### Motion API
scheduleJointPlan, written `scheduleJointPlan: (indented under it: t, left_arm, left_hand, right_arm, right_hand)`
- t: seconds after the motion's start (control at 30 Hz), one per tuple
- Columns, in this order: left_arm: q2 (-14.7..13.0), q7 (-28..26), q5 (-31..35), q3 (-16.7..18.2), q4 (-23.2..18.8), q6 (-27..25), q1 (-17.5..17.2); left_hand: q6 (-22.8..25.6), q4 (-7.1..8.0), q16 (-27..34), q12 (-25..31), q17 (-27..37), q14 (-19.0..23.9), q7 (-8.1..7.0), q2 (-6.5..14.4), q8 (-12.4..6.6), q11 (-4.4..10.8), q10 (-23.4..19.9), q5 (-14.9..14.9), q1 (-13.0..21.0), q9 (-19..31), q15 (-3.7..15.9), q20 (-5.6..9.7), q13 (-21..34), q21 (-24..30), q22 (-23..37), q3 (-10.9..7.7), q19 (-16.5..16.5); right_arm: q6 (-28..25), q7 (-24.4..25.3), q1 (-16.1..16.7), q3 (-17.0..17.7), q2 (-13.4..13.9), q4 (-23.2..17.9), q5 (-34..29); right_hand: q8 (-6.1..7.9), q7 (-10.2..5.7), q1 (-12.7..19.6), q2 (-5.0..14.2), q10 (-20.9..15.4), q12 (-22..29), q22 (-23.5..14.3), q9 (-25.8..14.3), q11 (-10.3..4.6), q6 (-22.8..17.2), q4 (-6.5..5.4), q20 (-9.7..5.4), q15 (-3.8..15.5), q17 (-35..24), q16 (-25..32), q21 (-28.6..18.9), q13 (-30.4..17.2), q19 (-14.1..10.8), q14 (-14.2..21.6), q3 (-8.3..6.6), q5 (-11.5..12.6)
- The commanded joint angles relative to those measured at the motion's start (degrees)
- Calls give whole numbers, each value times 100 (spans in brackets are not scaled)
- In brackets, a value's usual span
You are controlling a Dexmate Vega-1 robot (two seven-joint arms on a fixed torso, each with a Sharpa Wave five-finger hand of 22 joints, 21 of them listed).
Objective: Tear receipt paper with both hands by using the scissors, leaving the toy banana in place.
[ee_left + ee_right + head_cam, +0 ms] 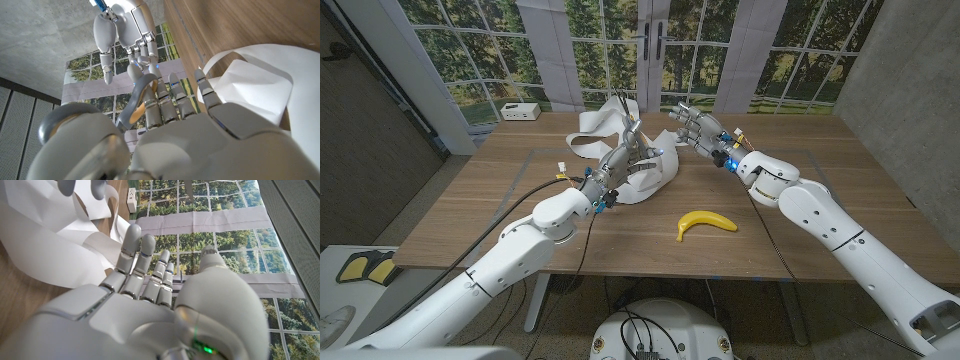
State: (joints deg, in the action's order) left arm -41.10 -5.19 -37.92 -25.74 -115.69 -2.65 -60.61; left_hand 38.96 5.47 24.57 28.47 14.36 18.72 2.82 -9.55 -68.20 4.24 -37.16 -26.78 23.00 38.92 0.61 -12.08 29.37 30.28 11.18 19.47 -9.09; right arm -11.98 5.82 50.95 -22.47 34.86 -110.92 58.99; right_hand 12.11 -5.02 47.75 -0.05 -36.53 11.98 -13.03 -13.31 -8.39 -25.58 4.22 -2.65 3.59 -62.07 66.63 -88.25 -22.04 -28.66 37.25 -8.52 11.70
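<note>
left hand point(625, 158): raised over the receipt paper at mid-table, fingers closed around the scissors; in the left wrist view the scissors point(141, 97) show a pale orange-lined handle loop threaded by the fingers.
scissors: in the head view only thin blades poke up past the left hand; whether the blades are apart or together is too small to tell.
right hand point(697, 127): held above the table near the far side, just right of the paper; fingers spread, grasping nothing; it faces the left hand, close to it.
receipt paper point(620, 150): long white ribbon, crumpled and looped on the table's far middle; partly hidden behind the left hand; curls show in the right wrist view point(60, 240).
toy banana point(705, 222): yellow, lying alone on the wood toward the near edge, well apart from both hands and the paper.
table point(500, 215): wooden, bare wood on the left and right of the paper.
white box point(520, 111): on the table's far left corner, by the windows.
</note>
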Motion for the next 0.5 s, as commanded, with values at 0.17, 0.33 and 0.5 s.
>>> scheduleJointPlan:
  t: [0.17,0.33,0.5]
  left_arm:
    - [-342,103,-104,120,-263,-285,-47]
    - [-398,179,-277,242,-337,-146,-222]
    - [-580,167,-311,359,-518,-131,-403]
  left_hand:
    - [125,168,-55,-70,-36,-105,318,-102,-777,-87,-8,-96,-411,994,-65,-30,50,-102,0,124,69]
    - [118,177,-72,-102,-56,-125,381,-101,-775,-136,15,-123,-508,997,-86,-26,65,-146,-3,117,104]
    - [108,174,-90,-122,-67,-156,389,-101,-781,-153,15,-138,-547,1011,-97,-24,64,-174,-5,112,127]
  right_arm:
    - [54,-27,21,30,33,28,-7]
    - [78,-44,17,19,20,52,-27]
    - [53,-21,-13,-12,34,81,-86]
  right_hand:
    - [28,-4,10,49,-24,-25,2,6,14,10,53,-610,902,1,-42,-9,11,36,31,17,-2]
    - [28,-7,4,49,-21,-30,7,9,16,15,58,-605,901,-7,-44,-8,20,37,45,25,-4]
    - [30,-1,1,54,-10,-40,10,13,19,17,65,-598,902,-15,-48,-10,32,36,59,33,-5]
